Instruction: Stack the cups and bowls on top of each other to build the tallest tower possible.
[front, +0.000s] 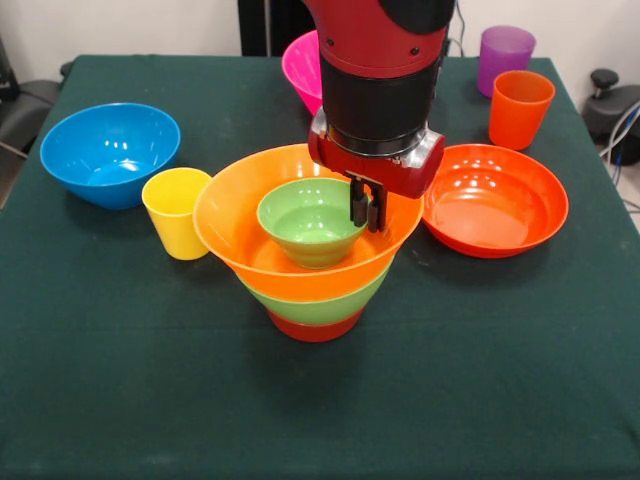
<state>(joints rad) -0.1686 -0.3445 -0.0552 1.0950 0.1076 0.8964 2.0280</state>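
The tower stands mid-table: a small red-orange bowl (315, 328) at the base, a medium green bowl (320, 306) over it, then a large yellow-orange bowl (232, 215), with a small green bowl (305, 222) sitting inside on top. My gripper (367, 207) comes down from above, its two fingers close together astride the small green bowl's right rim, shut on it. A yellow cup (178, 212) stands just left of the tower. An orange cup (519, 108) and a purple cup (505, 55) stand at the far right.
A blue bowl (108, 152) sits at the left and a shallow orange bowl (495, 200) lies right of the tower. A pink bowl (303, 68) is partly hidden behind the arm. Dark green cloth (320, 420) covers the table.
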